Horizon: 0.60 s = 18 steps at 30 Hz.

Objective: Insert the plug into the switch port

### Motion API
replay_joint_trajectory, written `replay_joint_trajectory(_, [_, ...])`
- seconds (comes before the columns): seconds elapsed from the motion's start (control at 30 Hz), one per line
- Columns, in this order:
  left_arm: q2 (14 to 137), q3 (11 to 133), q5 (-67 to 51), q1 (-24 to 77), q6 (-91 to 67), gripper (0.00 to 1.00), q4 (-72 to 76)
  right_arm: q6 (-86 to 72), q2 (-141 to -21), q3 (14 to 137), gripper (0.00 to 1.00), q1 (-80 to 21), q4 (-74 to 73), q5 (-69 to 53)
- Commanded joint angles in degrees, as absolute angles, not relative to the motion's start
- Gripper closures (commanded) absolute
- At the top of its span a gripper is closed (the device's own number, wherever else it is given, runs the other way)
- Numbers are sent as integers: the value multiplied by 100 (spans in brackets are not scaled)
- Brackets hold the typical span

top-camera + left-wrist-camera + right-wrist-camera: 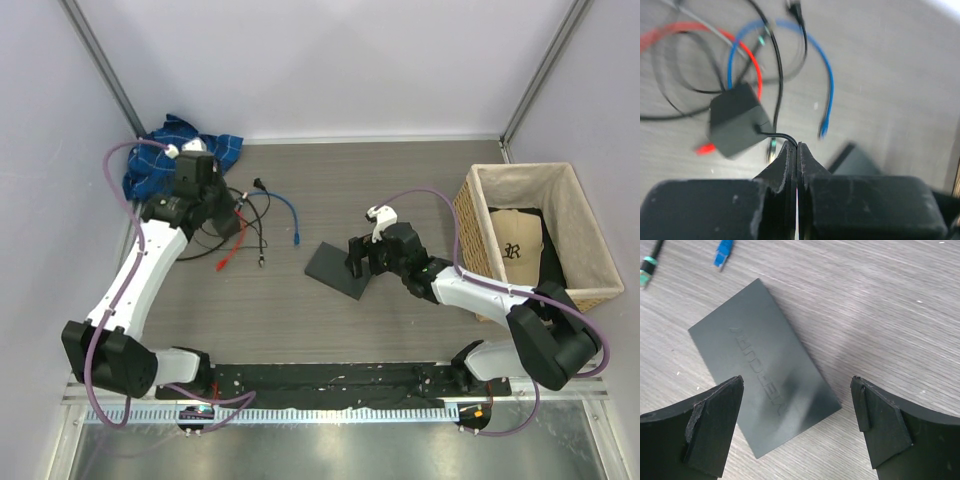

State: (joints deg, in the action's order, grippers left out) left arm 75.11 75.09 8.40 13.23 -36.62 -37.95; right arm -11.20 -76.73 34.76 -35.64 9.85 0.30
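The switch is a flat dark grey box [338, 267] lying mid-table; its port is hidden in every view. My right gripper [797, 385] hovers open over the near corner of the box [762, 365], its fingers well apart and touching nothing. My left gripper [794, 146] is shut on a thin black cord [776, 134] that runs from a chunky black adapter brick [736, 120] just beyond the fingertips. A small black plug [796, 8] at a cord's end lies farther out, among the loose cables. In the top view the left gripper [236, 214] sits over the cable tangle at the left.
Red [747, 52], blue [826, 75] and black cables loop on the table left of the switch, the blue one ending in a connector [724, 252]. A blue cloth [165, 160] lies at the back left. A wicker basket [575, 215] holding a tan cap [515, 240] stands right.
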Motion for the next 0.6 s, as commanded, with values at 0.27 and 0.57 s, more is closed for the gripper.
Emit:
replay_joint_trajectory(0.27, [6742, 6662, 35, 2232, -3507, 100, -3665, -1187, -7567, 3410, 3, -3595, 1477, -220])
replay_joint_trajectory(0.57, [6416, 5336, -281, 2618, -4192, 100, -3218, -1169, -7664, 3428, 4, -3595, 1485, -237])
